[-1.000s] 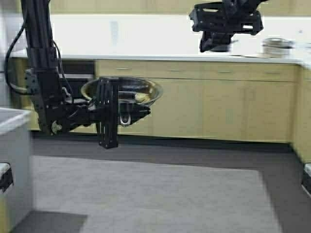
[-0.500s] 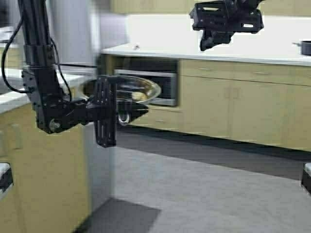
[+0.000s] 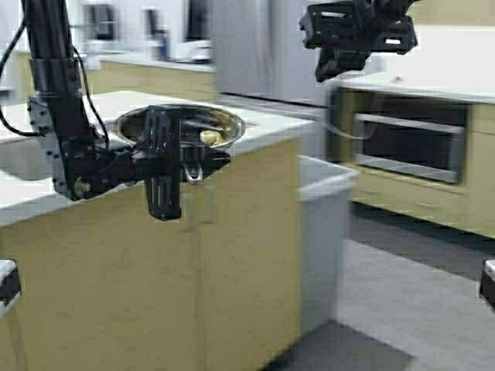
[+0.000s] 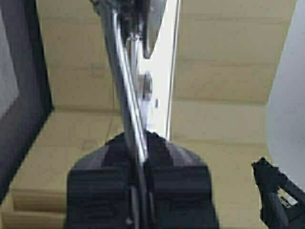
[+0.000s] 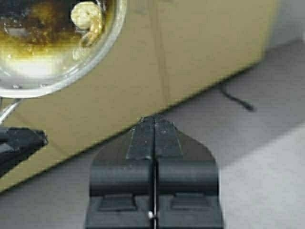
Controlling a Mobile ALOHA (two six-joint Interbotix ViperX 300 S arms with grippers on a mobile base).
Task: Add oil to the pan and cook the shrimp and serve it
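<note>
My left gripper (image 3: 193, 171) is shut on the silver handle (image 4: 125, 86) of the pan (image 3: 232, 131) and holds it level in the air, over the edge of a countertop. The shrimp (image 3: 210, 137), a small curled yellowish lump, lies inside near the pan's right side. From the right wrist view the pan (image 5: 110, 40) has a glossy yellow-brown film of oil (image 5: 28, 28) on its bottom, with the shrimp (image 5: 87, 16) beside it. My right gripper (image 3: 331, 71) hangs high at the upper right, shut and holding nothing, well above the pan.
A kitchen island with beige cabinet fronts (image 3: 232, 255) and a white top (image 3: 271, 127) stands under the pan. A pale grey bin (image 3: 325, 232) stands beside it. A steel fridge (image 3: 255, 46) and a built-in oven (image 3: 410, 147) are behind. Grey floor (image 3: 418, 309) lies at the lower right.
The robot has moved: the whole kitchen has slid rightward in the high view, and the island now lies under the pan. Both arms keep their poses and the pan stays held.
</note>
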